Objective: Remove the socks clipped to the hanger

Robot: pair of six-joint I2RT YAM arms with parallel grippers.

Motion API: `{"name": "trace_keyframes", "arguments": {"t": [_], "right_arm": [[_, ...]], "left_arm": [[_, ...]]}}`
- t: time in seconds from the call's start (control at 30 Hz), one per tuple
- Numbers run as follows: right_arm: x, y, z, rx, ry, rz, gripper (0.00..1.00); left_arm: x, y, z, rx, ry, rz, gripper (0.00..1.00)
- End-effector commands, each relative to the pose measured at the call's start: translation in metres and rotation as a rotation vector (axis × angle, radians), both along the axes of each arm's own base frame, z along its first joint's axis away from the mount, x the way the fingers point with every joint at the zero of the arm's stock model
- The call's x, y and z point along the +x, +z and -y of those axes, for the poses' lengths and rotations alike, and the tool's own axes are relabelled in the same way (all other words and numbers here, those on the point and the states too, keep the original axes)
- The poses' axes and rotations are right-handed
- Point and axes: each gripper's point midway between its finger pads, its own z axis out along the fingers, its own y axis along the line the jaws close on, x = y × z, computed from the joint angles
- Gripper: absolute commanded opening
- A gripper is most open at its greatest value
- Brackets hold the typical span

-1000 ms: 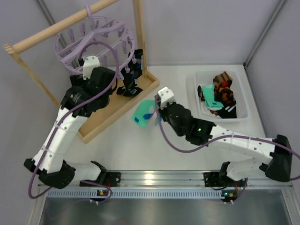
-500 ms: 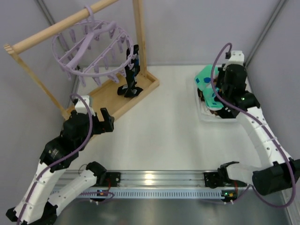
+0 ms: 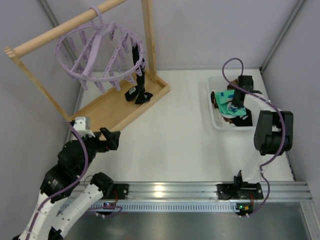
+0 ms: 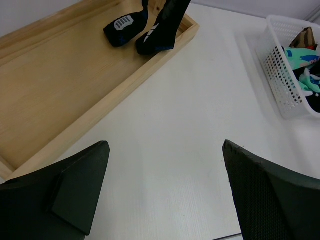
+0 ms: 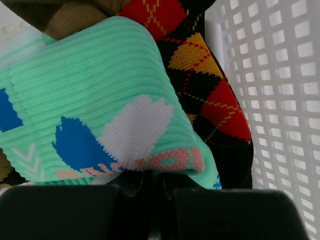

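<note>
The lavender hanger [image 3: 100, 47] hangs from the wooden rod at the back left. Two black socks with white marks [image 3: 136, 80] are still clipped to its right side, toes resting on the wooden tray; they also show in the left wrist view [image 4: 156, 31]. My right gripper [image 3: 234, 105] is down in the white basket [image 3: 206, 92], shut on the edge of a teal-mint sock [image 5: 100, 95], which lies over the black argyle sock [image 5: 210, 95]. My left gripper [image 3: 111, 140] is open and empty, high over the table in front of the tray; it also shows in its wrist view [image 4: 165, 145].
The wooden rod frame [image 3: 147, 35] stands on a wooden tray base [image 3: 107, 107] at the back left. The basket holds several socks, including a brown striped one [image 5: 70, 20], and its mesh wall [image 5: 285, 75] is close on the right. Grey walls enclose the table.
My right gripper carried the teal-mint sock from the table's middle to the basket and lowered it in. My left arm pulled back from the hanger to the near left.
</note>
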Motion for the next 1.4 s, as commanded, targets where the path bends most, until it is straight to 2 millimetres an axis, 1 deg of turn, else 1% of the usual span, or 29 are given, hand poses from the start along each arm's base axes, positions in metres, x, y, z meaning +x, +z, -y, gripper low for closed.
{"name": "trace_keyframes", "arguments": {"t": [0.0, 0.1, 0.13, 0.17, 0.23, 0.3, 0.33, 0.43, 0.5, 0.57, 0.63, 0.67, 0.7, 0.73, 0.77, 0.83, 0.87, 0.9, 0.93, 0.97, 1.0, 1.07, 1.1, 1.17, 1.2, 1.23, 1.27, 1.3, 1.37], "right_arm": [[0.009, 0.01, 0.0, 0.03, -0.022, 0.041, 0.03], [0.01, 0.031, 0.001, 0.03, -0.025, 0.079, 0.18], [0.009, 0.05, 0.001, 0.027, -0.024, 0.116, 0.26], [0.007, 0.06, 0.002, 0.023, -0.029, 0.129, 0.46], [0.005, 0.098, 0.004, 0.01, -0.031, 0.204, 0.5], [0.002, 0.125, 0.004, 0.0, -0.029, 0.244, 0.58], [-0.002, 0.144, 0.005, -0.005, -0.029, 0.281, 0.66], [-0.011, 0.178, 0.004, -0.028, -0.025, 0.345, 0.74], [-0.01, 0.192, -0.006, -0.038, 0.005, 0.384, 0.85], [-0.007, 0.205, -0.046, -0.019, 0.121, 0.429, 0.94], [0.001, 0.217, -0.103, 0.104, 0.338, 0.514, 0.96], [0.001, 0.223, -0.14, 0.192, 0.475, 0.557, 0.96], [-0.014, 0.218, -0.188, 0.358, 0.697, 0.56, 0.96], [-0.008, 0.244, -0.211, 0.441, 0.786, 0.69, 0.96], [-0.024, 0.24, -0.243, 0.537, 0.922, 0.691, 0.96], [-0.027, 0.247, -0.278, 0.582, 1.05, 0.759, 0.95], [-0.037, 0.244, -0.305, 0.597, 1.12, 0.751, 0.95], [-0.031, 0.25, -0.316, 0.562, 1.117, 0.78, 0.95], [-0.025, 0.236, -0.331, 0.562, 1.114, 0.754, 0.95], [-0.032, 0.24, -0.357, 0.57, 1.138, 0.768, 0.95], [-0.021, 0.229, -0.366, 0.55, 1.09, 0.765, 0.94], [-0.027, 0.231, -0.397, 0.547, 1.114, 0.804, 0.92], [-0.024, 0.214, -0.409, 0.535, 1.124, 0.779, 0.91], [-0.029, 0.213, -0.436, 0.53, 1.157, 0.784, 0.89], [-0.027, 0.209, -0.444, 0.519, 1.163, 0.787, 0.87], [-0.022, 0.192, -0.454, 0.512, 1.163, 0.765, 0.84], [-0.02, 0.195, -0.464, 0.503, 1.155, 0.783, 0.82], [-0.014, 0.18, -0.471, 0.493, 1.146, 0.771, 0.81], [-0.006, 0.181, -0.48, 0.479, 1.127, 0.797, 0.73]], "left_arm": [[0.007, 0.011, 0.003, -0.043, 0.015, 0.045, 0.98], [0.006, 0.011, 0.002, -0.043, 0.016, 0.045, 0.98], [0.007, 0.011, 0.002, -0.045, 0.017, 0.045, 0.98], [0.007, 0.011, 0.002, -0.043, 0.018, 0.044, 0.98], [0.007, 0.011, 0.001, -0.045, 0.021, 0.045, 0.98], [0.006, 0.012, 0.0, -0.05, 0.026, 0.052, 0.98], [0.005, 0.013, -0.001, -0.053, 0.031, 0.056, 0.98], [0.003, 0.015, -0.005, -0.064, 0.042, 0.072, 0.98], [0.001, 0.017, -0.007, -0.073, 0.047, 0.082, 0.98], [0.001, 0.017, -0.007, -0.074, 0.048, 0.084, 0.98], [0.001, 0.017, -0.007, -0.073, 0.048, 0.082, 0.98], [0.001, 0.017, -0.007, -0.073, 0.048, 0.082, 0.98], [0.001, 0.017, -0.007, -0.073, 0.047, 0.082, 0.98], [0.001, 0.017, -0.007, -0.074, 0.048, 0.083, 0.98], [0.001, 0.017, -0.007, -0.074, 0.05, 0.084, 0.98], [0.0, 0.017, -0.008, -0.075, 0.051, 0.086, 0.98], [0.0, 0.017, -0.008, -0.076, 0.05, 0.088, 0.98], [0.0, 0.017, -0.008, -0.077, 0.051, 0.089, 0.98], [0.0, 0.017, -0.009, -0.076, 0.053, 0.086, 0.98], [0.0, 0.017, -0.009, -0.077, 0.056, 0.088, 0.98], [0.001, 0.017, -0.009, -0.076, 0.059, 0.087, 0.98], [0.001, 0.016, -0.009, -0.074, 0.059, 0.086, 0.98], [0.001, 0.016, -0.01, -0.074, 0.064, 0.086, 0.98], [0.001, 0.016, -0.01, -0.073, 0.062, 0.085, 0.98], [0.001, 0.016, -0.01, -0.073, 0.062, 0.085, 0.98], [0.002, 0.016, -0.009, -0.072, 0.061, 0.084, 0.98], [0.002, 0.016, -0.009, -0.072, 0.061, 0.082, 0.98], [0.002, 0.015, -0.009, -0.07, 0.059, 0.081, 0.98], [0.002, 0.015, -0.008, -0.069, 0.056, 0.08, 0.98]]}}
